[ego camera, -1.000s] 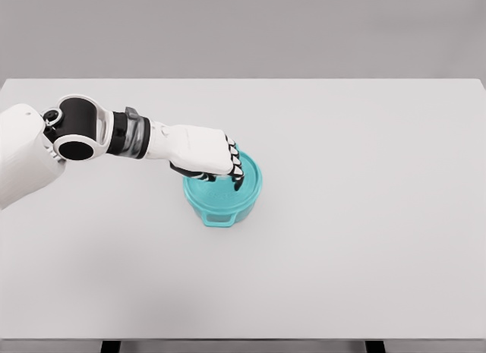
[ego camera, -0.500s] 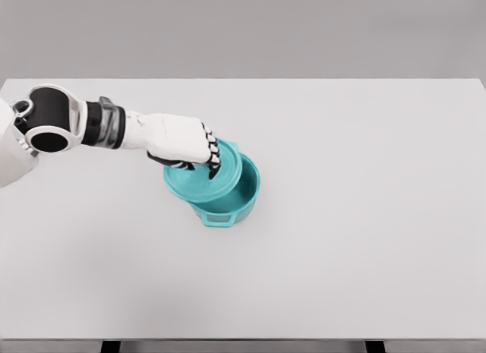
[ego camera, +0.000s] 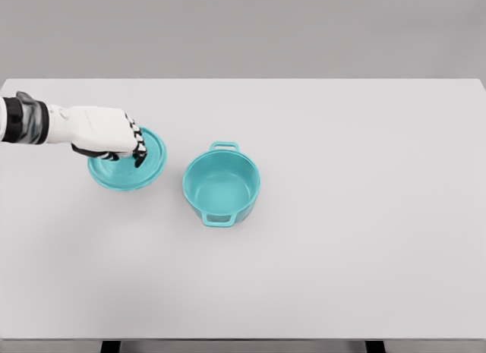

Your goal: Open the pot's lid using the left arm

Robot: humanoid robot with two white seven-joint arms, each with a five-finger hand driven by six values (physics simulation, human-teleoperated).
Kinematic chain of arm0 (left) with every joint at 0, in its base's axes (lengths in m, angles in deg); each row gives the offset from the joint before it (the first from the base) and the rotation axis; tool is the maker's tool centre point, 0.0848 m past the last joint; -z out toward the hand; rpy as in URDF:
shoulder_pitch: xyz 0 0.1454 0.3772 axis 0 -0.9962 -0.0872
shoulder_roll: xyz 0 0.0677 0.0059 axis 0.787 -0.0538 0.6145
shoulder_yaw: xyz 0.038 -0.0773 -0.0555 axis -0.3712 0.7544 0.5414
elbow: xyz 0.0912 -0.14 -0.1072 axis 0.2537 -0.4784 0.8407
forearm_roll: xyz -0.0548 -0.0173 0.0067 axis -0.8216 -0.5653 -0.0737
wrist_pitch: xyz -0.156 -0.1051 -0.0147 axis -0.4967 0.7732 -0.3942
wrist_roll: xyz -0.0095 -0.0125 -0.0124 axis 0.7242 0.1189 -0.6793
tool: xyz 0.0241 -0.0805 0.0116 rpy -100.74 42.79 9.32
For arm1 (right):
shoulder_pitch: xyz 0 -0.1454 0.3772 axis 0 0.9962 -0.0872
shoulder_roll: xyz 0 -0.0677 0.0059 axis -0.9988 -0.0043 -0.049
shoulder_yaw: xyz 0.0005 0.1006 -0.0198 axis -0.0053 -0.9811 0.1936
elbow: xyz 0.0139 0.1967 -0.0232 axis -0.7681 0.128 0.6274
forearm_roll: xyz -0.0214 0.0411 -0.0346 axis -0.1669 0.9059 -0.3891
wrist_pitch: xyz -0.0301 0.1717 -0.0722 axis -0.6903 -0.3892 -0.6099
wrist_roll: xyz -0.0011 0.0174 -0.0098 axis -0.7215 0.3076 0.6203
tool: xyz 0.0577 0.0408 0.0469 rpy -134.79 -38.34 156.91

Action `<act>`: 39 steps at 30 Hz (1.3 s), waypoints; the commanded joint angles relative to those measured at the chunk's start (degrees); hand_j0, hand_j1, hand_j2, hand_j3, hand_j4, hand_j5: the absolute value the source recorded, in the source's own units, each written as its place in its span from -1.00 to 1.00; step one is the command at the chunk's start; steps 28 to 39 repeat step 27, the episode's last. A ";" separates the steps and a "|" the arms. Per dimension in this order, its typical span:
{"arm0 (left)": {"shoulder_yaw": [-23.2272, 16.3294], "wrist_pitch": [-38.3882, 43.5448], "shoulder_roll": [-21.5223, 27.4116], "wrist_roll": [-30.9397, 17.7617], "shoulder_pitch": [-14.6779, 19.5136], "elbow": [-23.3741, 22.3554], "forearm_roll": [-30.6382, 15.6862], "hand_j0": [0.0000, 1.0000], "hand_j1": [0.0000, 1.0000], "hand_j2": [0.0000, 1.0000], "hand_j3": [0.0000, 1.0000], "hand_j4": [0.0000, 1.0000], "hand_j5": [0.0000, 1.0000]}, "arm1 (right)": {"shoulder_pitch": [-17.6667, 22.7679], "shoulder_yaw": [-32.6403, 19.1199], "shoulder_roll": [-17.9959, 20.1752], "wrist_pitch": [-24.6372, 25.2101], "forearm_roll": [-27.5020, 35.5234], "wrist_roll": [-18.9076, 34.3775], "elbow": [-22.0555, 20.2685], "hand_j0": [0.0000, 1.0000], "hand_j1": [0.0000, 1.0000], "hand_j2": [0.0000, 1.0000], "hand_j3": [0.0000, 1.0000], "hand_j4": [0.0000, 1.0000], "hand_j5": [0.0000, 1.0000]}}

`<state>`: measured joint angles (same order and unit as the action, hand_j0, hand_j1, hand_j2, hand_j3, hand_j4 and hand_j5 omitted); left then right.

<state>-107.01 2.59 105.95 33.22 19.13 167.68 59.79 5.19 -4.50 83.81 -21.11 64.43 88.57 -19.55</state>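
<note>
my left hand (ego camera: 106, 134) is clamped on the teal lid (ego camera: 130, 171) — it's well left of the pot (ego camera: 222, 186), which sits open on the white table (ego camera: 364, 216)

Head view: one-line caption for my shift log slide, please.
Left hand grips the teal lid left of the open teal pot on the white table.

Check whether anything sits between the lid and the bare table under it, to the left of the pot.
Nothing visible does. The left hand grips the lid from above, clear to the left of the open pot. The table around and below the lid looks bare; whether the lid already touches it cannot be told.
</note>
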 commanded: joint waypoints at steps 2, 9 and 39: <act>-0.22 0.15 0.40 0.03 0.00 -0.14 0.40 0.20 0.20 0.20 0.20 0.20 0.20 | 0.00 0.00 0.01 -0.01 0.01 0.01 0.01 1.00 1.00 1.00 1.00 1.00 1.00; -1.19 0.15 -2.67 0.03 -2.20 -5.50 0.40 0.74 0.74 0.74 0.74 0.74 0.74 | 0.00 0.00 0.01 -0.01 0.01 0.01 0.01 1.00 1.00 1.00 1.00 1.00 1.00; 3.56 0.15 -2.76 0.03 -2.20 -36.00 -12.87 1.00 1.00 1.00 1.00 1.00 1.00 | 0.00 0.00 0.01 -0.01 0.01 0.01 0.01 1.00 1.00 1.00 1.00 1.00 1.00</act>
